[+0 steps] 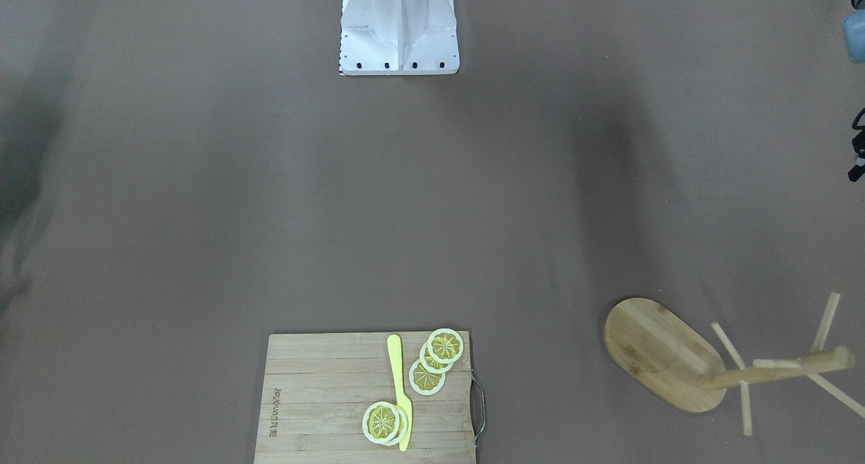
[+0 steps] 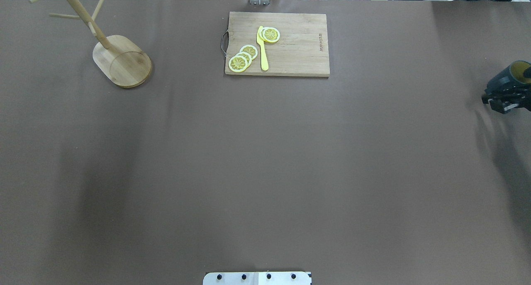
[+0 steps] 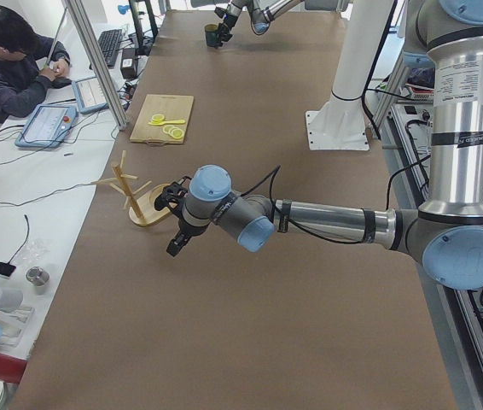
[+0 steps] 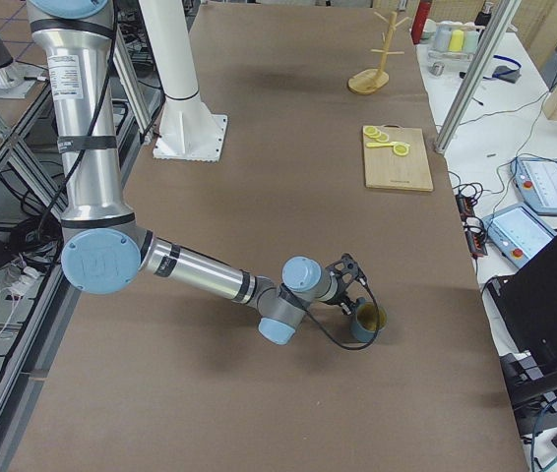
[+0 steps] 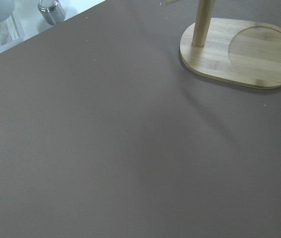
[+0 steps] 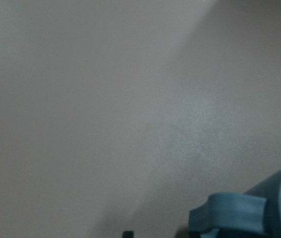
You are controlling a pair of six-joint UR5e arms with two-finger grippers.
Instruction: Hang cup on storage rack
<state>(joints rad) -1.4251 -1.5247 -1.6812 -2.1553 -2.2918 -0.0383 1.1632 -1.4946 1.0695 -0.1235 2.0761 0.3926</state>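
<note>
Overhead exterior shows the slate-blue mug (image 2: pixel 508 78) standing upright at the right edge of the worktop, a little towards the far side. My right gripper (image 4: pixel 354 298) is pressed in against it. Its fingers are part open, and I cannot tell whether they have the mug yet. My right wrist camera catches only the loop handle (image 6: pixel 230 213) and a bit of rim.

The bamboo mug tree (image 2: pixel 124 63) stands in the far left corner, well apart from the mug. My left gripper (image 3: pixel 177 243) hangs just beside it, fully open.

I judge the step in hand to be securing the mug. I should pinch the wall at the rim, squarely, and leave the handle loop unobstructed so it can slide over one of the angled pegs (image 2: pixel 68 16). A shallow bite could let the mug swing during the long carry. The route should skirt the cutting board (image 2: pixel 298 48) at the far edge, with its lemon slices (image 2: pixel 238 63) and yellow knife (image 2: pixel 262 52).
</note>
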